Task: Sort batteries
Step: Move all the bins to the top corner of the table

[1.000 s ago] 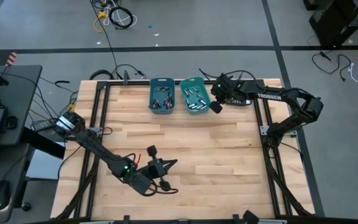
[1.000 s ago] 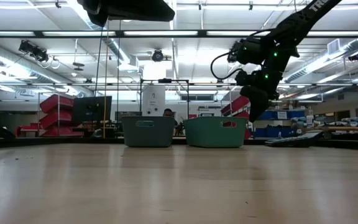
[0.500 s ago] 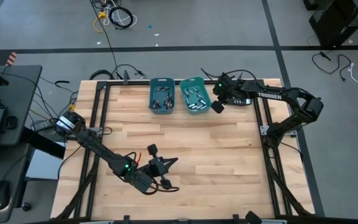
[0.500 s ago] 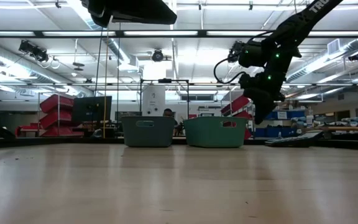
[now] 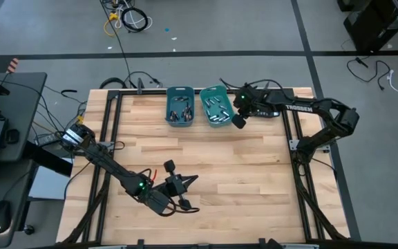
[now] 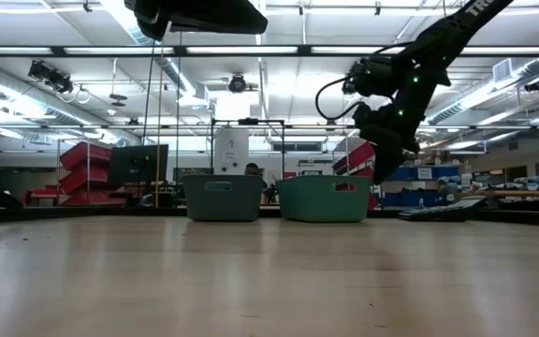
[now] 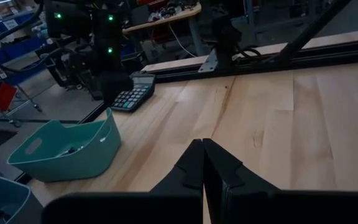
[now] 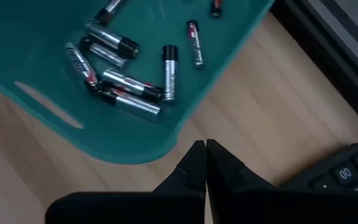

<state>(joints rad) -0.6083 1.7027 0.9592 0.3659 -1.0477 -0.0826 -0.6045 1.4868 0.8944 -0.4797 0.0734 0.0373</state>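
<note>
Two teal bins stand side by side at the table's far middle, the left bin (image 5: 179, 107) and the right bin (image 5: 215, 105). Several silvery batteries with dark ends (image 8: 129, 87) lie on the right bin's floor, and darker batteries (image 5: 179, 111) lie in the left bin. My right gripper (image 5: 238, 121) (image 8: 205, 155) is shut and empty. It hangs above the table just off the right bin's near right corner, pointing steeply down. My left gripper (image 5: 192, 181) (image 7: 202, 163) is shut and empty, held level above the table near its near edge.
A black calculator (image 7: 129, 98) (image 8: 347, 171) lies on the table to the right of the right bin, close beside my right gripper. Bare wooden tabletop (image 5: 240, 166) stretches between the bins and my left arm. A dark frame rail (image 5: 292, 138) runs along the table's right edge.
My right gripper has turned slightly in place beside the right bin, staying shut and above the table.
</note>
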